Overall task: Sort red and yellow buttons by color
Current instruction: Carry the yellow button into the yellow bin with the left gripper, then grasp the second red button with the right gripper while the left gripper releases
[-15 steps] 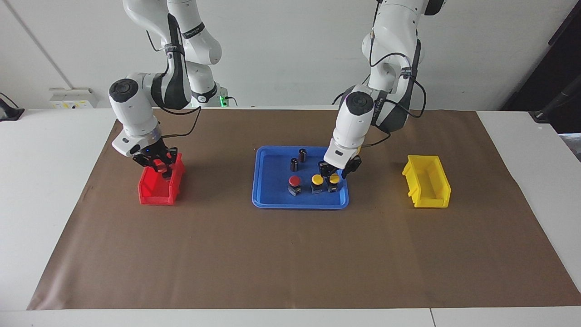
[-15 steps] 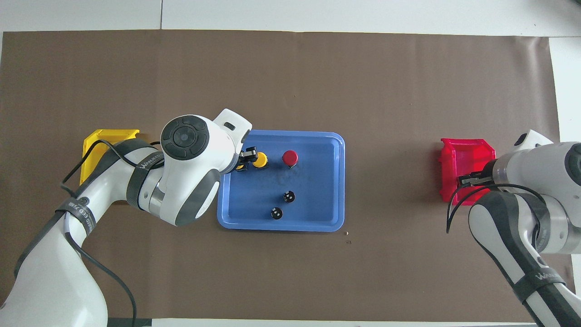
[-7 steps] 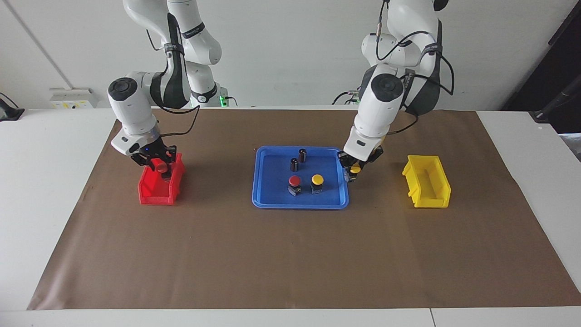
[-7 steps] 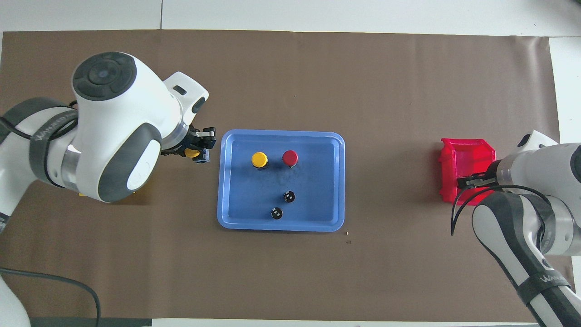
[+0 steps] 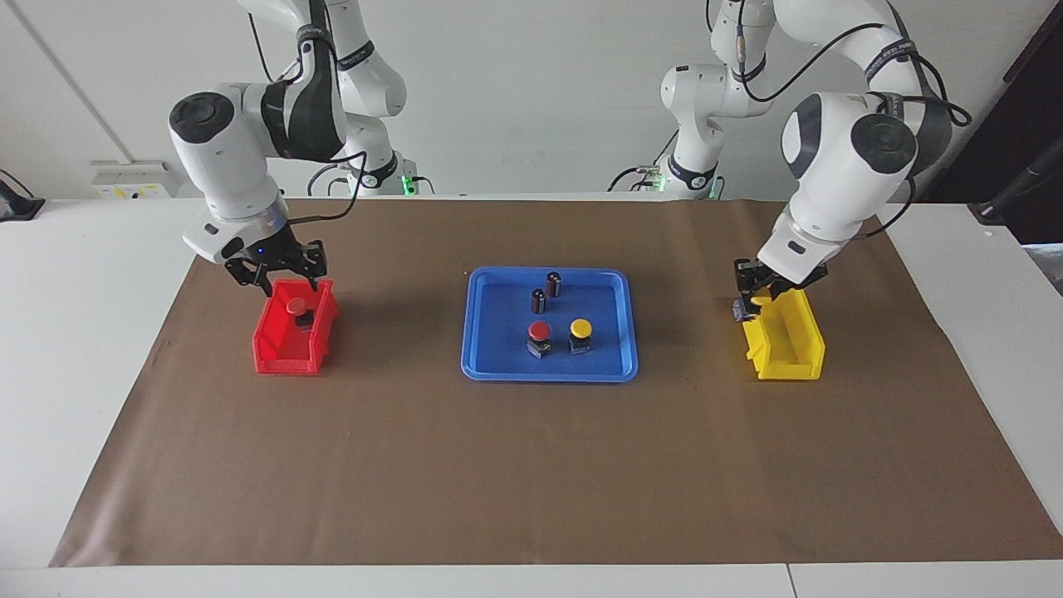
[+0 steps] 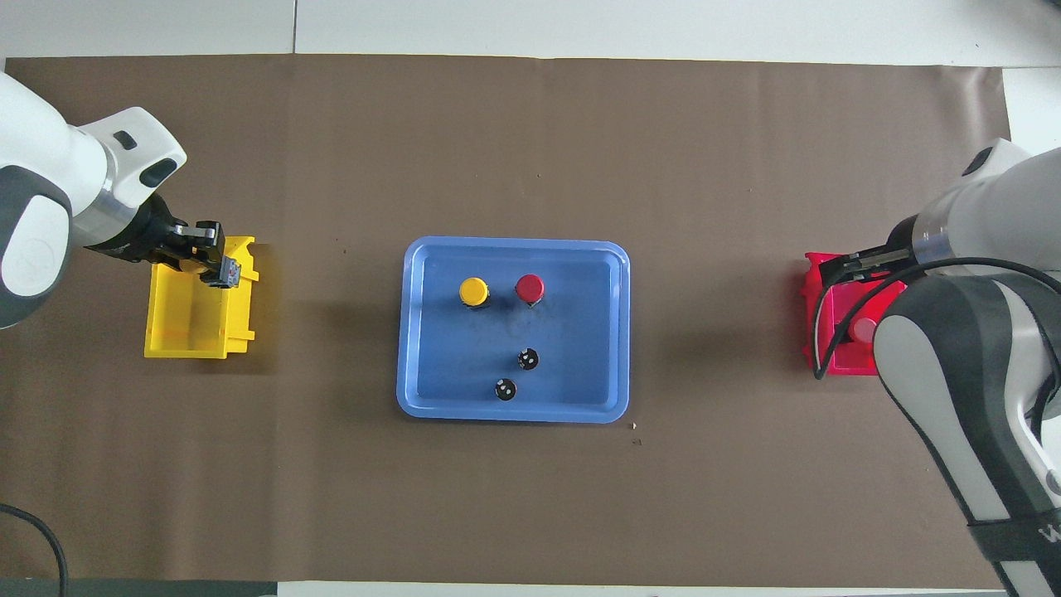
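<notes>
Brown paper covers most of the white table [image 5: 100, 399], with a blue plastic tray [image 5: 490, 349] in the middle, a red plastic bin [image 5: 278, 353] toward the right arm's end and a yellow plastic bin [image 5: 801, 353] toward the left arm's end.

So we're at the drop-off step on both sides, I'd say. The left gripper [image 5: 751, 292] is over the yellow bin's end away from the robots, pinching a yellow mushroom-cap button [image 5: 759, 302] on its grey base. The right gripper [image 5: 288, 280] hangs just above the red bin with its fingers spread, and a red mushroom-cap button [image 5: 296, 306] sits inside the bin, so that one looks delivered.

Next move, my guess: the left one lets go into the bin, then both go for the tray, where one red button [image 5: 539, 331] and one yellow button [image 5: 580, 328] stand side by side. Two dark brown cylinders with silvery tops [image 5: 546, 292] sit nearer the robots; leave those.

The overhead view mostly shows the held button's grey base [image 6: 227, 272], and the right arm hides much of the red bin there; the facing view shows the gap under the right gripper.
</notes>
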You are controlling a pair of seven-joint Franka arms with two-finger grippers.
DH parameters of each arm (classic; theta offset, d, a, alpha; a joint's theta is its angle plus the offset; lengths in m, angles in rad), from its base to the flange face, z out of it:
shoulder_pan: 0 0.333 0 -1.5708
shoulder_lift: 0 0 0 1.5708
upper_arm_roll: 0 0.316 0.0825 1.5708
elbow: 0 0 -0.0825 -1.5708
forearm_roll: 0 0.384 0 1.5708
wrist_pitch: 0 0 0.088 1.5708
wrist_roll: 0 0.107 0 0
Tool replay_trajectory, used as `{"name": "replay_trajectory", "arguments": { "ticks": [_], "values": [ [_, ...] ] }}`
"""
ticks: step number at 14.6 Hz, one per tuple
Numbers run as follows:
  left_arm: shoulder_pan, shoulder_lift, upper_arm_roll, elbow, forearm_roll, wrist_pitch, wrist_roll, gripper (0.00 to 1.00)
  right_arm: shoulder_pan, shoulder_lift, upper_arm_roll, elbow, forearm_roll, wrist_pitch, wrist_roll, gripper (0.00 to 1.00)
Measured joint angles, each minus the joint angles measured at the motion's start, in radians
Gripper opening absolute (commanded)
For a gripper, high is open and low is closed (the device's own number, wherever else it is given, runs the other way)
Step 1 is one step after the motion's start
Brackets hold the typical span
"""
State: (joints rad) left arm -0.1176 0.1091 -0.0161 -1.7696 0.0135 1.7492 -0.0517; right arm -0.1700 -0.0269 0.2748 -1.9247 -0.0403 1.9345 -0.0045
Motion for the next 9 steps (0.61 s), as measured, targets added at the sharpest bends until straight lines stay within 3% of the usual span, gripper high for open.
{"name": "replay_trajectory", "arguments": {
  "ticks": [3, 5, 9],
  "values": [
    [0.071, -0.012, 0.001, -0.071, 0.028, 0.079, 0.04, 0.02, 0.221, 0.111, 0.008, 0.152, -0.001, 0.0, 0.361, 0.81],
    [0.09, -0.039, 0.0, -0.165, 0.034, 0.172, 0.044, 0.02, 0.357, 0.226, 0.009, 0.258, -0.039, 0.013, 0.56, 0.81],
    [0.102, -0.082, -0.001, -0.316, 0.035, 0.282, 0.056, 0.04, 0.517, 0.484, 0.005, 0.429, -0.165, 0.066, 0.778, 0.82]
  ]
}}
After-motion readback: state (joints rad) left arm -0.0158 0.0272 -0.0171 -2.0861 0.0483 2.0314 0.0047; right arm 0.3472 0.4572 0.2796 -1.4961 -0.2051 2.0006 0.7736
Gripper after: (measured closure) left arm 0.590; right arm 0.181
